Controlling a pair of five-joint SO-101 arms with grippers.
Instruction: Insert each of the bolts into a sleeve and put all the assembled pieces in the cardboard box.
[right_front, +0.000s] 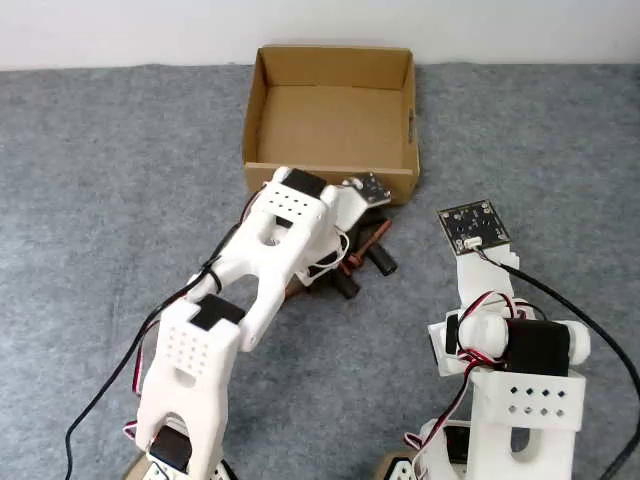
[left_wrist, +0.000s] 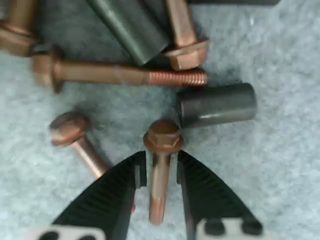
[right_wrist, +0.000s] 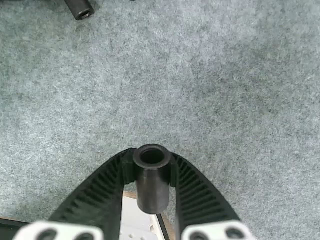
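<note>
My left gripper (left_wrist: 160, 161) is part open around the shank of a copper bolt (left_wrist: 161, 142), just below its hex head, over the grey carpet. Around it lie more copper bolts: a long one (left_wrist: 120, 74), a short one (left_wrist: 75, 136) and another (left_wrist: 182, 35). At least three dark sleeves (left_wrist: 217, 105) (left_wrist: 132, 27) lie among them. In the high view this pile (right_front: 365, 262) sits just in front of the cardboard box (right_front: 330, 130), under the left arm (right_front: 285, 235). My right gripper (right_wrist: 151, 165) is shut on a black sleeve (right_wrist: 151, 180), its bore facing the camera.
The right arm (right_front: 515, 360) stands at the near right, its wrist camera board (right_front: 475, 228) right of the pile. A loose sleeve (right_wrist: 79, 7) lies farther off on the carpet in the right wrist view. Grey carpet covers the table all around.
</note>
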